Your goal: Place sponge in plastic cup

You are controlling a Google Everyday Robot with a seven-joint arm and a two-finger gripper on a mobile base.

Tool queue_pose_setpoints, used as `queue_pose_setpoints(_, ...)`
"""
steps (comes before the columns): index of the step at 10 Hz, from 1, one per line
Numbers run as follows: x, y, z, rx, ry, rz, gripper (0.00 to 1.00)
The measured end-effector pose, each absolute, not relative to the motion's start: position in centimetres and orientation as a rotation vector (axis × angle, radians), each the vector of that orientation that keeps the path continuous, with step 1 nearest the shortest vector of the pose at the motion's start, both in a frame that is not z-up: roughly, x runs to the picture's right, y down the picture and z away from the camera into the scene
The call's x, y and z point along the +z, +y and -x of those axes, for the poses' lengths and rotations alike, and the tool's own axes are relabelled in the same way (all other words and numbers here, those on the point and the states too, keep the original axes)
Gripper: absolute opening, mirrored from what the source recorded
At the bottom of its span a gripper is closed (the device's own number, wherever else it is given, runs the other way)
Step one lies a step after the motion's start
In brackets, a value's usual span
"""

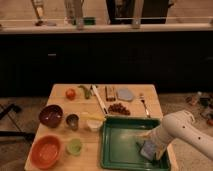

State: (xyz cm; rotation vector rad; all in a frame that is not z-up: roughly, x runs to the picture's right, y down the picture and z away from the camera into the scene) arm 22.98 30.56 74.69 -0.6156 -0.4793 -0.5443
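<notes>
The tool (151, 145) sits at the sponge (148, 150) in the green tray's (116, 150) near-right corner; its grip is open. The plastic cup (75, 146) stands well to its left.

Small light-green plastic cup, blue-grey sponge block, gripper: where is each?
Light-green plastic cup (74, 146): camera view, its centre.
Blue-grey sponge block (148, 150): camera view, front face.
Gripper (150, 145): camera view, its tip, over green tray (120, 142).
</notes>
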Motion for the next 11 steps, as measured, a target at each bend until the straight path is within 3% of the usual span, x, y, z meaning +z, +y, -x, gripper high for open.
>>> queue_pose_setpoints(6,75.4,32.1,-23.3,-0.556,-0.483,0.665,0.78)
queue_pose_setpoints(11,75.3,32.2,-23.1,-0.573,-0.5,0.668,0.32)
